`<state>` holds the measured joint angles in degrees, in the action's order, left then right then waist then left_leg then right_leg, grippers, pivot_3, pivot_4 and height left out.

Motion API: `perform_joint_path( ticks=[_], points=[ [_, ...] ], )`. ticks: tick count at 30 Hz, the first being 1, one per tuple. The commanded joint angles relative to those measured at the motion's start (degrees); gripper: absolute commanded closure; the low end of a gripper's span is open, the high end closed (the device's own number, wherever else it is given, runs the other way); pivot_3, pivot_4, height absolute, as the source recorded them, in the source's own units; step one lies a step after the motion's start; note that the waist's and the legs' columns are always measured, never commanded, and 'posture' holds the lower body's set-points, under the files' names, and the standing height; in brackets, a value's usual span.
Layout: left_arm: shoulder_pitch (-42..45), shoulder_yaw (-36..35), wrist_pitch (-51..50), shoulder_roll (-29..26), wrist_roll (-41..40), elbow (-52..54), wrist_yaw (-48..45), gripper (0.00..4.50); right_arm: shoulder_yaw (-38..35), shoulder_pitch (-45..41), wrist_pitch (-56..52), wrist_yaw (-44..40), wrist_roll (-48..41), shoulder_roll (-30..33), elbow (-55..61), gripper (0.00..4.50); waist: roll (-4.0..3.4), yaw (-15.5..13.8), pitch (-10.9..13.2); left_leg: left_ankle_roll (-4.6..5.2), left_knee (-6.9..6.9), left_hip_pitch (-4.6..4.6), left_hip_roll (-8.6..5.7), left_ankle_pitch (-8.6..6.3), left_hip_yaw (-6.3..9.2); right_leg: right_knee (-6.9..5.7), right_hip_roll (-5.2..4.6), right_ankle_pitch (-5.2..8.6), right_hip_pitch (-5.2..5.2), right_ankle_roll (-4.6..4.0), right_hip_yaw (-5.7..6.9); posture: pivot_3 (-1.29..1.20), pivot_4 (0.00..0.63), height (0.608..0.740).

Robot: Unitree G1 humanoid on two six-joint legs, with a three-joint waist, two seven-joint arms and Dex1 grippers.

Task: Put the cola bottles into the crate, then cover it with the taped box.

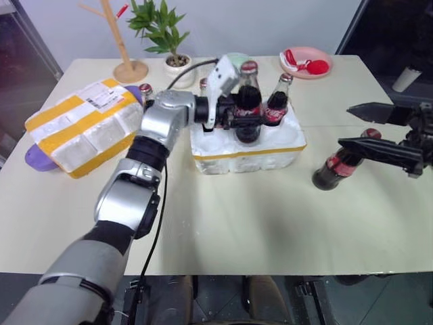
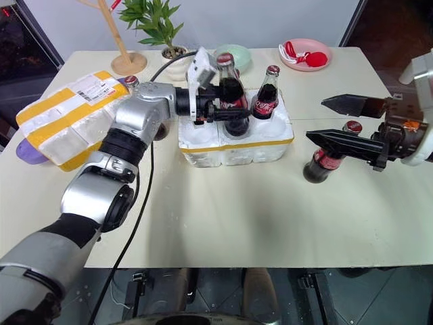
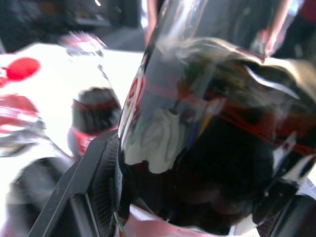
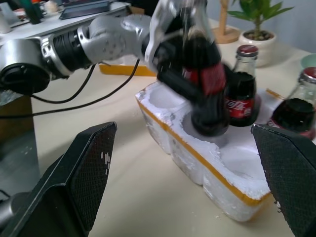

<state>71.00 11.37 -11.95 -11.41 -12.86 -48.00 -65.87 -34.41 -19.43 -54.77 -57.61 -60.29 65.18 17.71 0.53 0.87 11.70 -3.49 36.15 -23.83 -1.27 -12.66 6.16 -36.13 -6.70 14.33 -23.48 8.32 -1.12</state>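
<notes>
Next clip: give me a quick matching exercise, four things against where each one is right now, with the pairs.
Things:
1. taped box
2. pink plate
3. left gripper
4. right gripper

Places or states:
a. shut on a cola bottle over the crate
b. open, above a bottle standing on the table
c. far edge, holding red items
d. lying tilted, left of the crate

Pairs: 1-d, 2-c, 3-a, 4-b

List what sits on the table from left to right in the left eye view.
Taped box → crate with the left gripper holding a cola bottle over it → cola bottle beside the open right gripper.
</notes>
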Motion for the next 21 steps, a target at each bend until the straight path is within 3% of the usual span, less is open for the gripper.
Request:
perform_joint_path(
  ticks=[1,3,4,5,6,10,13,17,21],
  points=[
    [2.25,-0.91,1.55,0.47,0.47,0.6,-2.58,1.65,-1.53,-0.63,1.21,0.83,-0.72,-0.51,0.72,0.0,0.0,0.06,0.0,0.0,0.0,0.0,0.0,0.0,0.0,-0.01,0.0,0.0,0.0,0.0,0.0,0.0,0.15,0.739],
    [1.77,-0.51,1.62,0.71,1.4,0.33,-3.5,1.65,-0.81,-1.12,1.82,1.28,-0.36,-0.8,0.11,0.0,0.0,-0.06,0.0,0.0,-0.01,-0.02,0.0,0.0,0.01,0.0,0.0,0.0,-0.02,0.0,0.0,0.0,0.15,0.739],
    [1.38,-0.15,2.02,0.66,2.12,0.42,-3.59,0.62,-0.4,-1.53,2.0,1.46,-0.29,-0.95,-0.26,0.0,0.0,-0.13,0.0,0.0,-0.01,-0.03,0.0,0.0,0.01,0.0,0.0,0.0,-0.02,0.0,0.0,0.0,0.15,0.739],
    [1.0,0.04,2.06,0.46,2.68,0.71,-3.39,0.2,0.16,-1.95,2.25,1.51,-0.1,-1.06,-0.55,0.0,0.0,-0.16,0.0,0.0,0.0,-0.03,0.0,0.0,0.01,0.0,0.0,0.0,-0.01,0.01,0.0,0.0,0.15,0.739],
    [0.45,0.14,2.16,0.03,3.2,1.56,-3.14,0.09,0.6,-2.1,2.56,1.35,0.15,-1.11,-0.57,0.0,0.0,-0.16,0.0,0.0,0.01,-0.03,0.0,0.0,0.01,0.0,0.0,0.0,-0.01,0.01,0.0,0.0,0.15,0.739],
    [-2.4,-1.89,-2.11,-3.18,1.38,9.91,-3.52,0.09,1.88,-2.15,3.49,0.15,0.83,-0.84,-0.49,0.0,-0.01,0.0,0.0,0.0,0.0,-0.01,0.0,0.0,0.02,-0.02,0.0,0.0,0.0,0.01,0.0,0.0,0.15,0.739],
    [-7.35,-4.38,-10.1,-8.2,-2.35,24.07,-3.67,0.09,2.63,-1.96,4.17,-0.78,1.56,-0.43,-0.5,0.0,-0.01,0.34,-0.01,0.0,-0.04,0.01,0.02,0.0,0.02,-0.02,0.01,0.0,-0.02,0.01,-0.01,0.0,0.15,0.739],
    [-19.02,-15.94,-29.35,-20.16,-13.51,52.34,1.44,0.09,3.38,-1.75,5.32,-2.96,2.77,0.43,0.1,0.0,-0.04,1.22,0.0,0.0,-0.07,0.03,0.07,0.0,0.03,-0.1,0.03,0.01,-0.06,0.0,-0.04,0.0,0.15,0.739],
    [-31.03,-26.02,-37.76,-28.98,-14.06,65.24,10.83,0.09,6.18,-1.98,8.55,-4.02,7.66,1.34,-1.03,0.0,-0.06,1.21,-0.01,0.0,-0.02,0.15,0.07,0.0,0.06,-0.08,0.03,0.02,0.1,-0.01,-0.02,0.0,0.15,0.739]
  ],
)
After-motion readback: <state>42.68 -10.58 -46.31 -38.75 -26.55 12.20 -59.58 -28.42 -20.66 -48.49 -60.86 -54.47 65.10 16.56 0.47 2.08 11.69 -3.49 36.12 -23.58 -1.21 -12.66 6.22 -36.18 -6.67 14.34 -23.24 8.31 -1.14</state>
